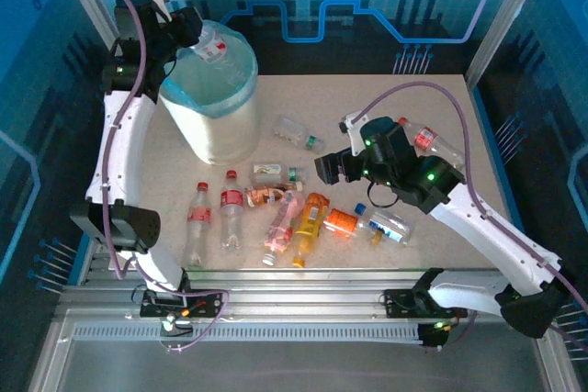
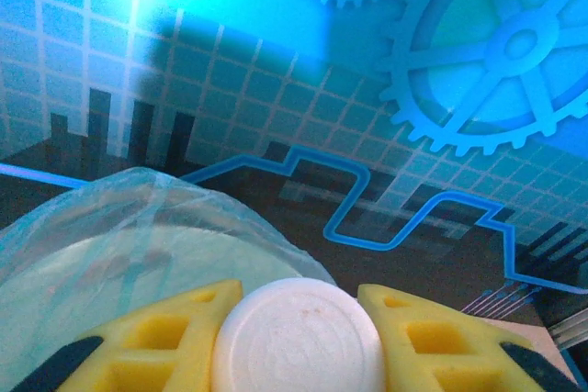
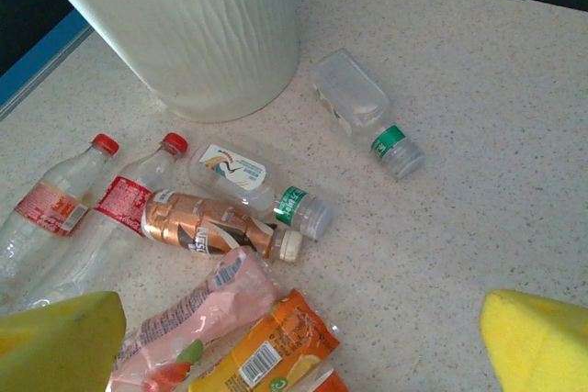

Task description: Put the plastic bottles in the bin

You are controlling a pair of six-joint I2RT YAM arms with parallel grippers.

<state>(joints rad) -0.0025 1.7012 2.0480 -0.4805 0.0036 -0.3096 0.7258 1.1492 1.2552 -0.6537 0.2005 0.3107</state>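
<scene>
The left gripper [image 1: 196, 36] pinches a red-labelled bottle [image 1: 214, 46] over the bin [image 1: 216, 130]. The right gripper [image 1: 331, 168] hangs wide above loose bottles [image 1: 276, 213] on the table [image 1: 459, 135]. They look light, slick and crushable, so I'd grip mid-body.

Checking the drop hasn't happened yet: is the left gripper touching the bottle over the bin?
Touching. In the left wrist view the bottle sits against both yellow fingers of the left gripper, no gap.

Left tool [image 2: 296, 323] seemingly clamped; right tool [image 3: 303, 319] spread.
</scene>
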